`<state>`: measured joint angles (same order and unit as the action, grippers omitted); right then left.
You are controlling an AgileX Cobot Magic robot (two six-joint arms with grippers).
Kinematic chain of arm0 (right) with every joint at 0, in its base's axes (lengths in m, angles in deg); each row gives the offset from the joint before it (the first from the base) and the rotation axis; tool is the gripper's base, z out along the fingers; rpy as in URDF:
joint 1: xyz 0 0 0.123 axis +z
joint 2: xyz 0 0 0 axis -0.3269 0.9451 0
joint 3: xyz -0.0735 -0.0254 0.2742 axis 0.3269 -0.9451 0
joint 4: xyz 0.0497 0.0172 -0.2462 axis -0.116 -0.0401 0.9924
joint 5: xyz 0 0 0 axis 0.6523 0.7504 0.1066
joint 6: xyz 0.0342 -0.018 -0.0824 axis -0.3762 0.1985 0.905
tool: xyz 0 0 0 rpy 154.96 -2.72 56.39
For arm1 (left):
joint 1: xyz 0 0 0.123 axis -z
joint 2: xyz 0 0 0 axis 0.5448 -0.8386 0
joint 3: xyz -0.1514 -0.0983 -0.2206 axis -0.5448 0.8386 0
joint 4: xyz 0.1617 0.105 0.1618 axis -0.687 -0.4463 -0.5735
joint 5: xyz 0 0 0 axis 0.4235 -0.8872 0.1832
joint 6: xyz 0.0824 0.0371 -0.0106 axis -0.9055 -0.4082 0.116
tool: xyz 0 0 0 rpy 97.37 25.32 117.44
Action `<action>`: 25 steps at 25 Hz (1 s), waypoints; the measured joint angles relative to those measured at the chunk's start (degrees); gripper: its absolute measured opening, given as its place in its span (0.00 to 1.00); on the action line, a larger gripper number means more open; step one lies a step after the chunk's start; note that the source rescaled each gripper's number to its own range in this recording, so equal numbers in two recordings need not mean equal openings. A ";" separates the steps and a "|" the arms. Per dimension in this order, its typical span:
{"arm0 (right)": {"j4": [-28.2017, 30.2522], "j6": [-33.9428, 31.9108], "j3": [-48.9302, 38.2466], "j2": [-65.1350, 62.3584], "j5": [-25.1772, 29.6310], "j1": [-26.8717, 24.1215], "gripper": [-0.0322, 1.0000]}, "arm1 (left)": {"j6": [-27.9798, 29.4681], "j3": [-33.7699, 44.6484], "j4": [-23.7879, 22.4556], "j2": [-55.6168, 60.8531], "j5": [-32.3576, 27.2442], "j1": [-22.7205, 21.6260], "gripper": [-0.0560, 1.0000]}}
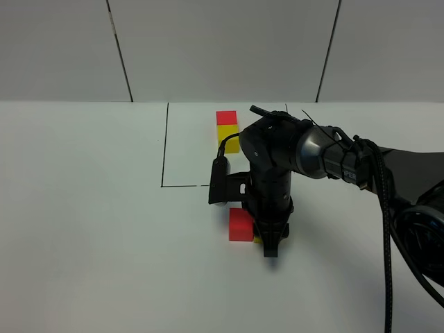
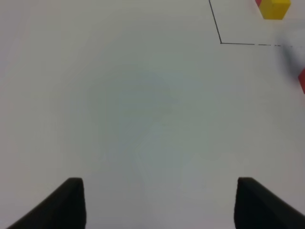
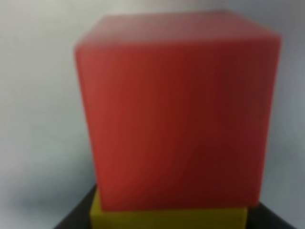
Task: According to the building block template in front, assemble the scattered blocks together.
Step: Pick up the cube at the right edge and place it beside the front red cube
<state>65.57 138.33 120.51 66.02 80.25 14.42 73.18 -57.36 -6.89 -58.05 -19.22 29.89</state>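
As seen from high, building block template (image 1: 227, 126) far on the table (image 1: 83, 208); nearer, red cube (image 1: 241, 224) just beside right gripper (image 1: 270, 248), clenched. Left wrist: left gripper (image 2: 162, 202) released, empty, above the table. Right wrist: yellow cube (image 3: 167, 218) touching red cube, both blurred.

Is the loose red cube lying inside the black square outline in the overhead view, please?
No, the red cube sits on the table outside the black outline, on the near side of its front line.
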 joint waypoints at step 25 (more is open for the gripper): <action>-0.94 3.39 0.00 0.00 -0.18 -0.18 0.03 | 0.00 0.00 0.00 0.00 0.00 0.00 0.49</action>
<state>64.62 141.72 120.51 66.02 80.07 14.24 73.18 -57.36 -6.89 -58.05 -19.22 29.89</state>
